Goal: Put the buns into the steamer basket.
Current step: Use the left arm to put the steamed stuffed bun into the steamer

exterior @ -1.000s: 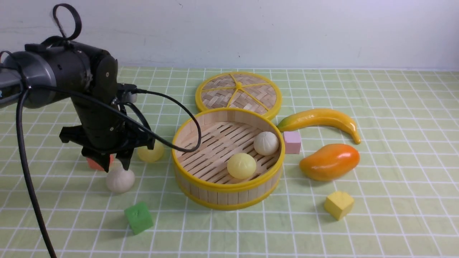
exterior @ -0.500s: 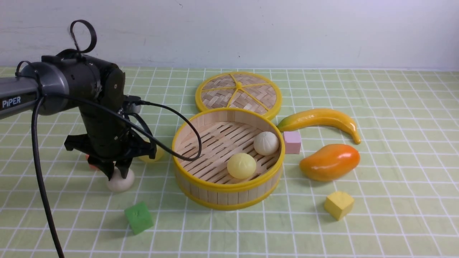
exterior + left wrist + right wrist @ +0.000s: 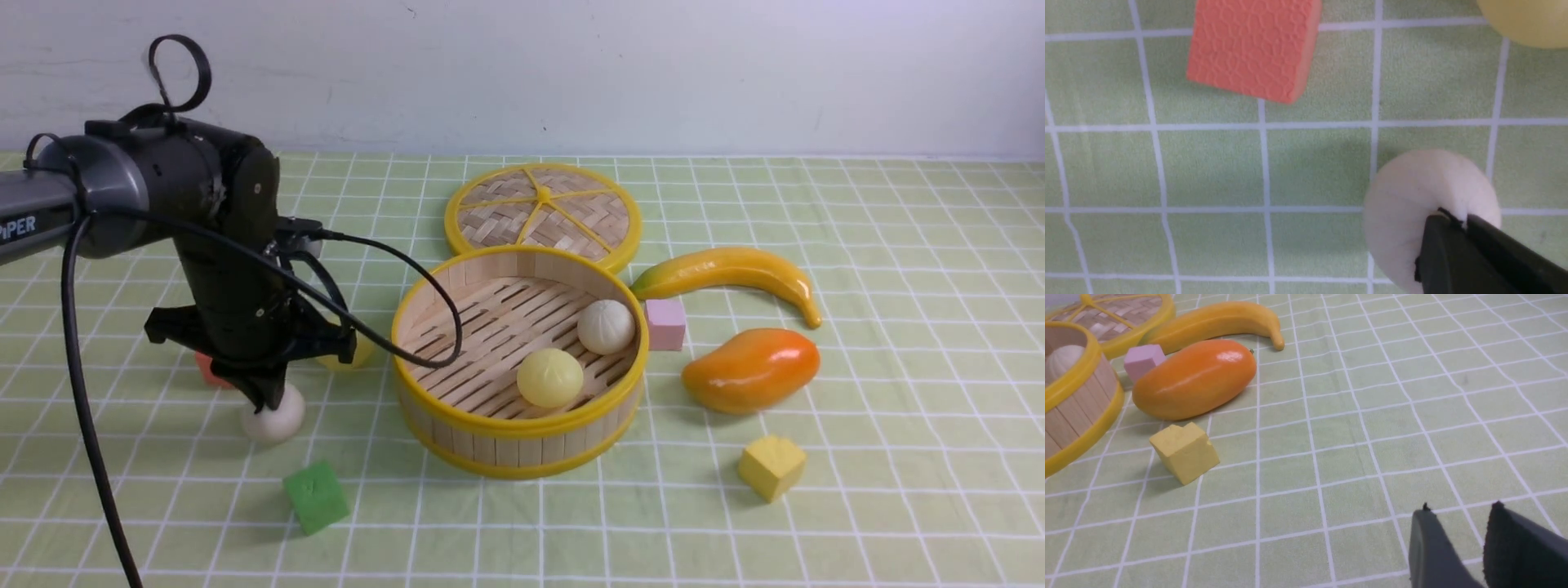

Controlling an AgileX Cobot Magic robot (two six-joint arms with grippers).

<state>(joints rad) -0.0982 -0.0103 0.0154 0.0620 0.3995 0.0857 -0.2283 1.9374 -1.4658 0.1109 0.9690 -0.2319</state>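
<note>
From the front, the left arm (image 3: 220, 245) hides most of a pale yellow bun (image 3: 365, 349) and a salmon cube (image 3: 204, 369) on its far side. The left gripper (image 3: 263, 398), pinched together, covers the top of the off-white bun (image 3: 277, 418). The right wrist view cuts off the steamer basket (image 3: 1077, 371) and the lid (image 3: 1126, 314), and shows only the fingertips of the right gripper (image 3: 1461, 507)

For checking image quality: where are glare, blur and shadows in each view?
Front view: sharp, even light, soft shadows, faint glare on the mango. Left wrist view: left claw blurred, white bun soft-edged. Right wrist view: right claw blurred, mango glares.
</note>
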